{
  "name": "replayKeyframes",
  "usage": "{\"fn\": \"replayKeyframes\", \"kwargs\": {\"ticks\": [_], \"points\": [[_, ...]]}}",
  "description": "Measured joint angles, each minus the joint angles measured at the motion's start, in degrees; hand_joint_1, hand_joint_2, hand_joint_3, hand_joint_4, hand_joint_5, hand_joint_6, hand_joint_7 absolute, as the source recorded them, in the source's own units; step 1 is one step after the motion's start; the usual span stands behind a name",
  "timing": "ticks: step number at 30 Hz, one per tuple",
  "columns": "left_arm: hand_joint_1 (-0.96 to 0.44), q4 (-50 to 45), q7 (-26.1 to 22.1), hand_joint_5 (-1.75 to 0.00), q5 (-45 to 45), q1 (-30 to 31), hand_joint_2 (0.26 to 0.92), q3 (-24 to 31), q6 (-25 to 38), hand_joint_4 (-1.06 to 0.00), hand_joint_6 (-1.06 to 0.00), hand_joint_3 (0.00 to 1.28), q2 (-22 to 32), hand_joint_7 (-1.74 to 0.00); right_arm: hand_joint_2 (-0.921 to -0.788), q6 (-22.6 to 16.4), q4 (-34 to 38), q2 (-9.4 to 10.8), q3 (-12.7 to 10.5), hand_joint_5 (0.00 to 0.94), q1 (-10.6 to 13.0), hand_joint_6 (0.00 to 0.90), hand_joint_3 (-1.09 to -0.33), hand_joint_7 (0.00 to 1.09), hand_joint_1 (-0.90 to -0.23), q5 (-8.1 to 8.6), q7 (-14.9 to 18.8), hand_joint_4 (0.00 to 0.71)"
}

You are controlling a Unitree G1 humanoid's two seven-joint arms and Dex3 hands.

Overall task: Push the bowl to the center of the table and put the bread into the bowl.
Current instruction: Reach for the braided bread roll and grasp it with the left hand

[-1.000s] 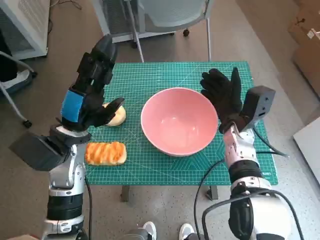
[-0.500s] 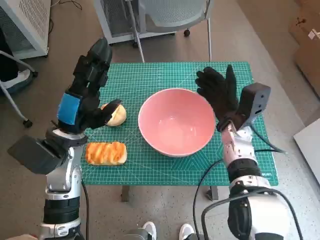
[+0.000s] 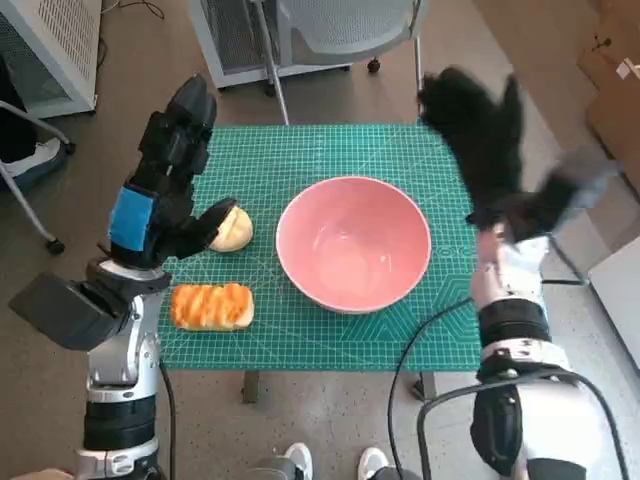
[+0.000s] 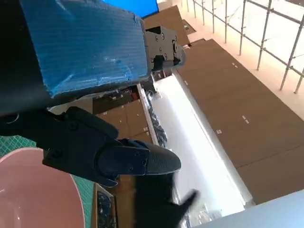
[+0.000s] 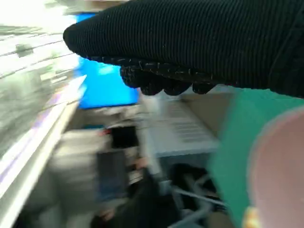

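While the pink bowl (image 3: 354,243) sits mouth-up around the middle of the green surface (image 3: 300,150), the loaf-shaped bread (image 3: 211,306) lies near the front left corner, long axis running left-right. A rounder bread roll (image 3: 233,231) is half hidden behind the left hand (image 3: 165,190), which hovers over it with fingers spread, holding nothing. Right hand (image 3: 480,130) is up over the far right corner, super blurry, looks spread and empty too.
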Motion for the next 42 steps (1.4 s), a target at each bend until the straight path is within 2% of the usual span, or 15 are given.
{"fn": "replayKeyframes", "kwargs": {"ticks": [3, 9, 15, 22, 33, 38, 42], "points": [[-0.60, 0.00, 0.09, 0.00, 0.01, -0.08, 0.921, -0.14, -0.01, 0.00, 0.00, 0.28, 0.00, -0.33, -0.921, -3.02, -2.61, -0.02, -0.80, 0.004, 0.22, 0.407, -0.719, 0.02, -0.628, 3.18, 5.83, 0.304], [-0.59, 0.02, -0.24, 0.00, 0.01, -0.63, 0.921, -0.35, -0.17, 0.00, 0.00, 0.28, 0.00, -0.33, -0.921, -5.80, -7.93, -0.02, -1.47, 0.007, 1.38, 0.413, -0.704, 0.02, -0.625, 7.98, 14.54, 0.315], [-0.58, -0.03, -1.41, 0.00, -0.03, -0.81, 0.921, -0.39, -0.39, 0.00, 0.00, 0.27, 0.33, -0.32, -0.921, -6.35, -13.84, 0.02, -1.05, 0.006, 4.44, 0.414, -0.698, 0.01, -0.638, 10.57, 18.03, 0.318], [-0.57, -3.82, -2.51, -0.01, 2.90, 0.87, 0.920, -0.51, -0.41, -0.01, 0.00, 0.25, 3.34, -0.33, -0.921, -6.41, -16.58, 0.00, -0.34, 0.002, 6.55, 0.413, -0.698, 0.01, -0.644, 11.19, 18.47, 0.313], [-0.55, -14.03, -3.47, -0.02, 11.29, 9.51, 0.905, 1.84, -0.11, -0.04, 0.00, 0.16, 12.84, -0.38, -0.921, -7.42, -16.01, -0.40, 0.30, 0.001, 6.96, 0.414, -0.696, 0.01, -0.645, 10.72, 17.19, 0.308], [-0.52, -17.05, -3.44, -0.03, 15.09, 14.18, 0.822, 3.82, 0.09, -0.06, 0.00, 0.09, 15.64, -0.41, -0.921, -7.44, -15.59, -0.58, 0.56, 0.001, 6.96, 0.415, -0.691, 0.01, -0.639, 10.55, 16.42, 0.309], [-0.49, -20.38, -3.48, -0.03, 18.93, 17.87, 0.782, 5.27, 2.08, -0.07, 0.00, 0.06, 18.08, -0.43, -0.921, -7.44, -15.25, -0.64, 0.81, 0.002, 6.96, 0.417, -0.688, 0.01, -0.636, 10.53, 15.84, 0.311]]}}
